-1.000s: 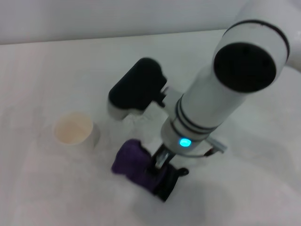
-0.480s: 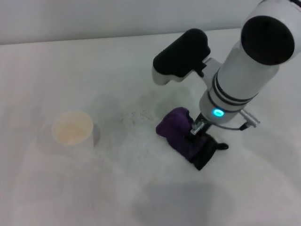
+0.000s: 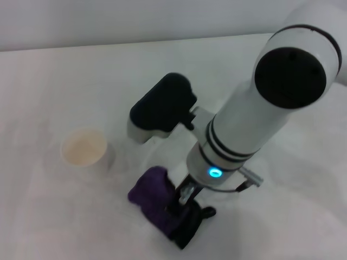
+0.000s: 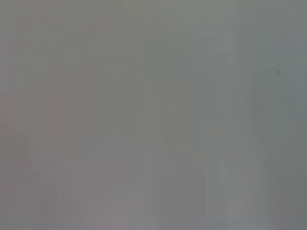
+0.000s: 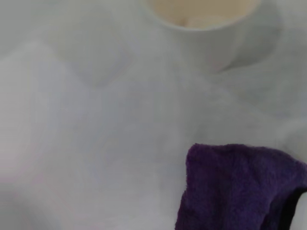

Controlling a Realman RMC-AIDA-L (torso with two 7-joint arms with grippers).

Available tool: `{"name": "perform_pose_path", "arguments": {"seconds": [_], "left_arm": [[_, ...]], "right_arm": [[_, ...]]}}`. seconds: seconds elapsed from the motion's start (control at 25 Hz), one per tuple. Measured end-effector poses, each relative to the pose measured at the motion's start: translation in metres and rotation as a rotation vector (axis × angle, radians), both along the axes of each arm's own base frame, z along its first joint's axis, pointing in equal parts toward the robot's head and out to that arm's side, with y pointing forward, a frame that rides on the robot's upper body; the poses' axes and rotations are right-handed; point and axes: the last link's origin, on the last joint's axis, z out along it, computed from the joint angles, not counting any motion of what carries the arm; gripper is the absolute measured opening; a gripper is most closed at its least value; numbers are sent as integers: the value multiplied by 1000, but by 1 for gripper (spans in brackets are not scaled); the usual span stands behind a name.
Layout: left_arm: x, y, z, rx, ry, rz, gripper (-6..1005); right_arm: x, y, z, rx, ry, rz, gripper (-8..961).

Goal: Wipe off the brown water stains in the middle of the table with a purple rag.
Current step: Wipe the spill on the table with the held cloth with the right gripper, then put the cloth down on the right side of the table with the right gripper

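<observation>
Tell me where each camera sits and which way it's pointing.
Head view: on the robot's head, looking forward and down at the table; shows the right arm over the rag, and the cup.
Left wrist view: plain grey blank; nothing to make out.
Right wrist view: on the right wrist, facing the table; no fingers show.
Shared by head and right wrist: rag, cup.

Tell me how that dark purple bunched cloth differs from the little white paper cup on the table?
The dark purple bunched cloth is soft, crumpled and lies low, while the white paper cup is rigid, round and stands upright with its mouth open. The cloth has a black edge; the cup is pale all over, cream-tinted inside. The right tool presses down on the cloth, whereas the cup stands alone, untouched. Both rest on the white table.
</observation>
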Motion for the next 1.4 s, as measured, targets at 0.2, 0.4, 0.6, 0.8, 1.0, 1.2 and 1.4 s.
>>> {"name": "perform_pose_path", "arguments": {"seconds": [0.2,0.4,0.6,0.8,1.0,1.2,1.4], "left_arm": [[0,-1,0,0,-4,2,877],[-3,-6,0,3,-8,13,876],[-4,-7,-1,6,-13,20,876],[-4,-8,-1,6,-15,22,877],[-4,-7,-2,5,-15,20,876],[-3,-6,-1,7,-14,15,877],[-3,-5,0,8,-13,18,877]], "right_arm": [[5,-3,-5,-10,-5,-8,114],[20,12,8,64,-52,-38,114],[40,28,37,156,-98,-85,114],[64,44,72,235,-108,-140,115],[87,58,101,311,-103,-191,113],[105,67,114,342,-115,-224,112],[113,71,120,364,-146,-232,115]]}}
